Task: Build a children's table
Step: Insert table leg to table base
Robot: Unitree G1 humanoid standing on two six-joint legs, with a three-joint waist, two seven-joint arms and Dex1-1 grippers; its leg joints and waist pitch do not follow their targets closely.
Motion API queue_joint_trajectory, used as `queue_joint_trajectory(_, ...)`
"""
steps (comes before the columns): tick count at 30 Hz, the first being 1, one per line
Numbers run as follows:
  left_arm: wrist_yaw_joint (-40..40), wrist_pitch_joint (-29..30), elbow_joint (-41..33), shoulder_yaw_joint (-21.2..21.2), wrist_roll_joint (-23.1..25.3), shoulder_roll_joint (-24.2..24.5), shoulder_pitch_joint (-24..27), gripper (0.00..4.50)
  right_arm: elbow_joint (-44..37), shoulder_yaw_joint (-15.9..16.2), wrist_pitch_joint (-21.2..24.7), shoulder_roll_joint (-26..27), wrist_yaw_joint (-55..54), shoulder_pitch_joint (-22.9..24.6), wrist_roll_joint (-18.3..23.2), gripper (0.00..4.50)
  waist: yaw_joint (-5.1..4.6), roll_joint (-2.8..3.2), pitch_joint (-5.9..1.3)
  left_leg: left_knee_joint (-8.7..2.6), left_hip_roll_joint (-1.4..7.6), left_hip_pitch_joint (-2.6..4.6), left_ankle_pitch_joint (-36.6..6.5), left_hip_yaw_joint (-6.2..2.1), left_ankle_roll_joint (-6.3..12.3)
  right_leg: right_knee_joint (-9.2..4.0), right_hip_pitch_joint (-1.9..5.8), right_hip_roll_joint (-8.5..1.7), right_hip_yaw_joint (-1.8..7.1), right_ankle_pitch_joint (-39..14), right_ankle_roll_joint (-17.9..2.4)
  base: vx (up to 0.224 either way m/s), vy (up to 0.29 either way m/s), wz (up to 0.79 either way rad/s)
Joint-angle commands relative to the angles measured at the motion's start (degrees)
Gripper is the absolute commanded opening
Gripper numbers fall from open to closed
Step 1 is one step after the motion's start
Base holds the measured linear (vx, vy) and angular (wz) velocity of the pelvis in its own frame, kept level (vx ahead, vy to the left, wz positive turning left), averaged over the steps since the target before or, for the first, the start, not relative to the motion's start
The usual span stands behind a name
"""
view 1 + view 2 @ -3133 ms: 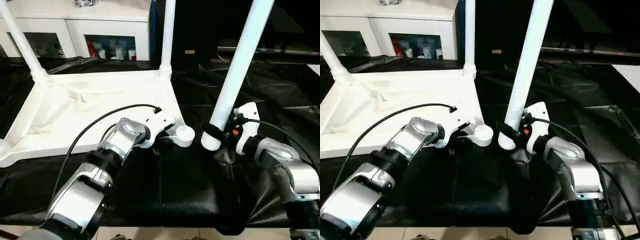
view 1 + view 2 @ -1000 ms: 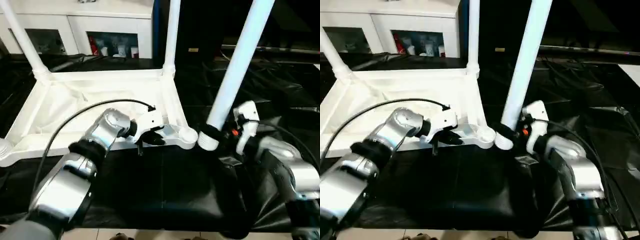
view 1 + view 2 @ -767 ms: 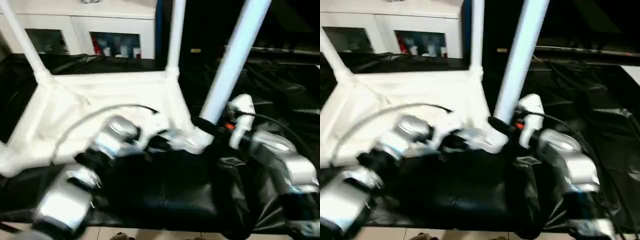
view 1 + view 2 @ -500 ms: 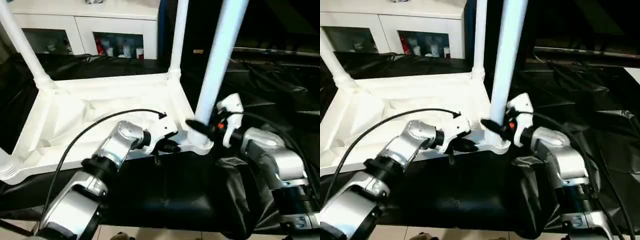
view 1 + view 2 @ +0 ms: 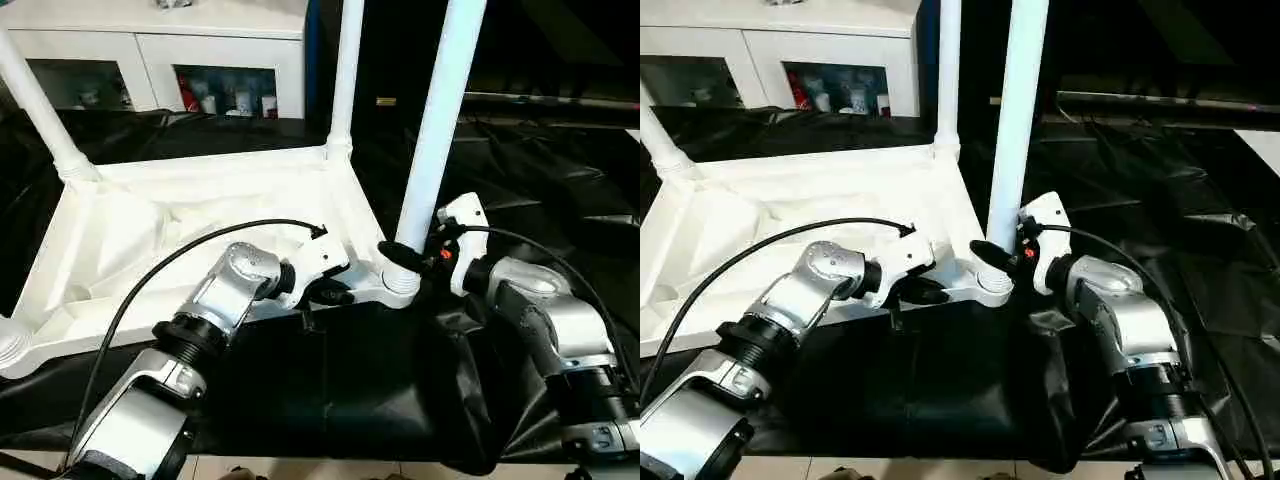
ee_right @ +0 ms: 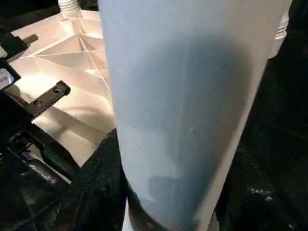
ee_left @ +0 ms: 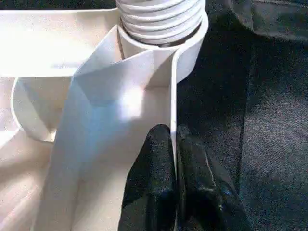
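Here we see the children's table lying upside down on the black cloth-covered tabletop, its ribbed underside facing up. Two white legs already stand upright in its far corner sockets, one at the far left and one at the far right. Our left gripper has its jaws pressed together on the thin near rim of the upturned table, one finger on either side of the wall, just beside the near right corner socket. Our right gripper has its jaws pinching a third leg low on its shaft; that leg stands upright with its ribbed lower end seated in that socket. Behind the work stands a white cabinet.
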Motion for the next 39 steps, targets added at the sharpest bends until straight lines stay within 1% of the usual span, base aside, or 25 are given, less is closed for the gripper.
queue_joint_trajectory(1,-0.4,1.0,0.7,-1.6,1.0,0.6,0.6,0.00,2.0,-0.6,-1.4,-0.1,-0.4,-0.9,-0.5,1.91,0.14,-0.20,-4.01,-4.15,2.18,0.96,-12.7,-1.23,1.51,-4.32,2.88,-3.16,2.33,-13.1,-13.6,0.000,0.000,0.00)
queue_joint_trajectory(2,-0.5,1.0,0.8,-1.6,0.9,0.7,0.5,0.00,3.3,-0.7,-1.6,0.4,-0.3,-1.2,-0.3,1.91,0.16,-0.04,-4.02,-4.18,2.19,0.93,-12.7,-1.30,1.46,-4.25,2.94,-3.22,2.32,-13.1,-13.6,0.000,0.000,0.00)
queue_joint_trajectory(4,-0.7,1.0,0.9,-1.6,0.8,0.7,0.4,0.00,5.8,-1.2,-2.2,1.3,-0.2,-2.0,0.0,1.91,-0.22,-0.17,-3.93,-4.28,2.10,0.77,-13.6,-1.36,1.33,-4.35,3.03,-3.24,2.24,-14.2,-13.6,0.000,0.000,0.00)
queue_joint_trajectory(6,-0.9,1.0,0.9,-1.6,0.8,0.8,0.4,0.00,7.7,-1.5,-2.6,1.9,0.0,-2.6,0.3,1.91,-0.35,-0.16,-3.82,-4.30,2.07,0.98,-14.9,-1.34,1.08,-4.65,2.87,-3.24,2.21,-16.3,-13.2,0.000,0.000,0.00)
queue_joint_trajectory(7,-0.9,1.0,1.0,-1.7,0.9,0.9,0.3,0.00,9.2,-1.7,-2.9,2.1,0.2,-2.9,0.3,1.91,-0.56,-0.12,-3.66,-4.35,2.09,1.18,-16.7,-1.42,0.67,-5.06,2.72,-3.35,2.19,-19.8,-12.6,0.000,0.000,0.00)
queue_joint_trajectory(9,-1.0,1.1,0.8,-1.6,0.8,1.1,0.5,0.00,10.7,-1.8,-3.4,2.4,0.4,-3.1,0.3,1.91,-0.62,-0.17,-3.67,-4.44,2.11,1.16,-17.2,-1.55,0.42,-5.17,2.72,-3.40,2.17,-21.2,-12.0,0.000,0.000,0.00)
queue_joint_trajectory(11,-1.1,1.3,0.5,-1.7,0.8,1.3,0.6,0.00,11.6,-2.2,-3.6,2.5,0.6,-2.9,0.7,1.91,-0.75,-0.26,-3.68,-4.48,2.12,1.14,-17.2,-1.56,0.49,-5.19,2.71,-3.32,2.17,-21.2,-11.8,0.000,0.000,0.00)
queue_joint_trajectory(13,-1.1,1.4,0.2,-1.6,0.8,1.6,0.8,0.00,12.2,-2.9,-3.7,2.7,0.8,-2.5,1.2,1.91,-0.71,-0.21,-3.72,-4.54,2.21,1.14,-16.9,-1.58,0.61,-5.03,2.67,-3.30,2.20,-19.9,-12.3,0.000,0.000,0.00)
queue_joint_trajectory(15,-0.8,1.9,-0.4,-1.2,0.4,1.9,1.0,0.00,12.4,-4.9,-3.6,3.3,0.7,-0.8,3.0,1.91,-0.59,-0.13,-3.75,-4.57,2.26,1.21,-16.8,-1.53,0.81,-4.99,2.66,-3.37,2.27,-18.9,-12.7,0.000,0.000,0.00)
queue_joint_trajectory(17,-0.7,2.0,-0.6,-1.0,0.4,2.0,1.1,0.00,12.2,-5.8,-3.5,3.6,0.6,0.3,4.0,1.91,-0.54,-0.07,-3.82,-4.57,2.24,1.10,-16.4,-1.50,0.98,-4.86,2.75,-3.38,2.29,-17.6,-13.2,0.000,0.000,0.00)
queue_joint_trajectory(20,0.0,1.7,-0.5,-0.8,0.4,2.1,1.0,0.00,11.3,-6.5,-4.3,4.3,0.4,2.8,4.9,1.91,-0.31,0.27,-3.90,-4.59,2.27,1.13,-15.4,-1.43,1.21,-4.70,2.78,-3.27,2.27,-15.5,-13.7,0.000,0.000,0.00)
queue_joint_trajectory(21,0.2,1.7,-0.4,-0.7,0.4,2.1,1.0,0.00,11.1,-6.6,-4.6,4.5,0.5,3.3,4.9,1.91,-0.31,0.19,-3.94,-4.59,2.26,1.12,-15.4,-1.42,1.25,-4.68,2.87,-3.32,2.25,-14.9,-13.8,0.000,0.000,0.00)
queue_joint_trajectory(22,0.5,1.5,-0.1,-0.5,0.3,2.0,0.8,0.00,10.2,-6.9,-5.3,5.2,0.2,5.2,5.1,1.91,-0.06,0.68,-3.91,-4.65,2.30,1.24,-15.4,-1.43,1.17,-4.71,2.76,-3.34,2.27,-14.7,-13.9,0.000,0.000,0.00)
queue_joint_trajectory(24,0.6,1.5,0.0,-0.4,0.3,1.9,0.8,0.00,9.9,-7.0,-5.5,5.5,0.1,5.8,5.2,1.91,-0.10,0.42,-3.89,-4.73,2.29,1.22,-15.9,-1.41,1.09,-4.79,2.78,-3.26,2.23,-14.8,-13.8,0.000,0.000,0.00)
queue_joint_trajectory(25,0.6,1.4,0.1,-0.4,0.3,1.9,0.6,0.00,9.3,-7.6,-6.6,6.3,-0.3,7.1,5.7,1.91,-0.09,0.73,-3.88,-4.81,2.26,1.20,-16.2,-1.52,0.94,-4.72,2.88,-3.27,2.19,-15.2,-13.8,0.000,0.000,0.00)
queue_joint_trajectory(27,0.8,1.2,0.5,-0.4,0.3,1.8,0.4,0.00,8.3,-8.8,-9.5,7.9,-1.0,9.0,6.5,1.91,-0.11,0.61,-3.77,-4.89,2.24,1.30,-18.1,-1.48,0.61,-5.23,2.67,-3.39,2.23,-17.9,-13.0,0.000,0.000,0.00)
queue_joint_trajectory(28,0.9,1.1,0.5,-0.4,0.3,1.8,0.3,0.00,8.0,-9.0,-10.0,8.2,-1.1,9.3,6.7,1.91,-0.14,0.89,-3.74,-4.97,2.27,1.41,-18.9,-1.55,0.41,-5.41,2.56,-3.40,2.20,-19.0,-12.7,0.000,0.000,0.00)
queue_joint_trajectory(29,1.1,0.9,0.8,-0.4,0.4,1.7,0.2,0.00,7.4,-8.8,-11.3,8.6,-1.4,10.1,6.4,1.91,-0.19,0.76,-3.75,-5.03,2.23,1.32,-18.9,-1.62,0.36,-5.38,2.69,-3.32,2.13,-19.2,-12.5,0.000,0.000,0.00)
queue_joint_trajectory(30,1.2,0.8,0.9,-0.4,0.4,1.7,0.1,0.00,7.2,-8.7,-11.7,8.7,-1.5,10.3,6.3,1.91,-0.11,0.81,-3.76,-5.08,2.29,1.39,-18.9,-1.65,0.32,-5.40,2.66,-3.30,2.12,-19.3,-12.4,0.000,0.000,0.00)
queue_joint_trajectory(31,1.4,0.6,1.1,-0.4,0.4,1.6,0.0,0.00,7.3,-8.4,-13.7,8.8,-1.9,10.8,5.4,1.91,-0.15,0.97,-3.75,-5.14,2.32,1.36,-19.0,-1.63,0.37,-5.48,2.59,-3.37,2.18,-19.4,-12.2,0.000,0.000,0.00)
queue_joint_trajectory(34,1.8,0.3,1.7,-0.5,0.5,1.4,-0.3,0.00,8.3,-8.0,-19.4,10.5,-3.3,12.6,3.2,1.90,-0.23,0.90,-3.73,-5.18,2.28,1.26,-19.3,-1.62,0.32,-5.56,2.47,-3.40,2.18,-19.9,-11.9,0.000,0.000,0.00)
queue_joint_trajectory(35,1.9,0.3,1.7,-0.6,0.6,1.4,-0.4,0.00,8.2,-7.5,-20.2,10.7,-3.6,13.1,2.4,1.90,-0.23,0.96,-3.65,-5.22,2.26,1.40,-20.0,-1.61,0.30,-5.73,2.33,-3.41,2.19,-21.0,-11.7,0.000,0.000,0.00)
queue_joint_trajectory(36,1.9,0.3,1.7,-0.7,0.6,1.4,-0.4,0.00,8.3,-6.6,-20.7,10.5,-3.8,13.2,1.4,1.90,-0.26,0.75,-3.64,-5.27,2.28,1.37,-20.1,-1.66,0.33,-5.77,2.37,-3.41,2.15,-21.5,-11.5,0.000,0.000,0.00)
queue_joint_trajectory(38,1.9,0.1,1.8,-0.9,0.8,1.5,-0.5,0.00,8.3,-5.0,-20.9,9.8,-3.4,13.1,-0.2,1.90,-0.40,0.92,-3.39,-5.46,2.27,1.35,-21.2,-1.78,0.13,-5.92,2.30,-3.30,2.13,-23.7,-10.9,0.000,0.000,0.00)
queue_joint_trajectory(39,1.6,0.0,1.8,-1.2,1.0,1.7,-0.5,0.00,8.4,-4.0,-20.5,9.0,-3.4,12.7,-1.3,1.90,-0.47,0.70,-3.39,-5.43,2.22,1.46,-22.0,-1.77,0.08,-6.13,2.27,-3.35,2.13,-24.9,-10.5,0.000,0.000,0.00)
